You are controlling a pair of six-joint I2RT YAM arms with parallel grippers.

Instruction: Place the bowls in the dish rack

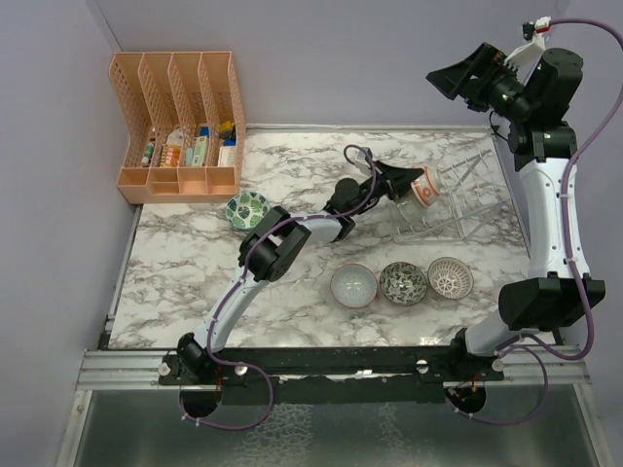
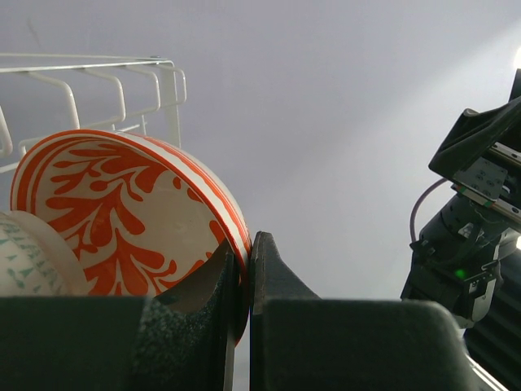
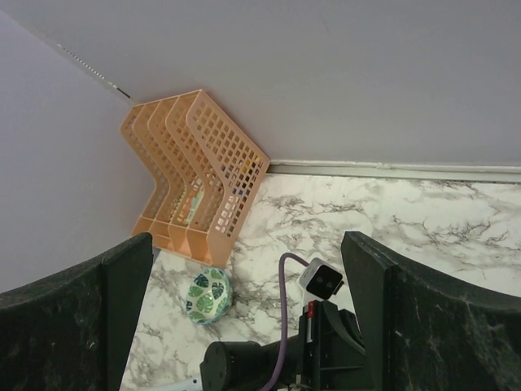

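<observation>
While the overhead view places your left gripper (image 1: 411, 185) at the near end of the dish rack (image 1: 469, 192) with the red-orange bowl (image 1: 426, 188), it hides the grip. Three bowls (image 1: 403, 282) sit in a row back toward the bases; the right gripper (image 1: 465, 76) hangs high, jaws apart.

Left wrist: the left gripper (image 2: 244, 252) is clamped on the rim of the red-orange bowl (image 2: 122, 208). The bowl stands on edge, patterned face left of the jaws, a pale green bowl (image 2: 24, 257) just beyond it and rack ribs (image 2: 106, 81) above. Right of the jaws is open air.

Right wrist: fingers (image 3: 81, 318) spread wide, the green-leaf bowl (image 3: 208, 296) far below between them, beside the orange organizer (image 3: 195, 175).
</observation>
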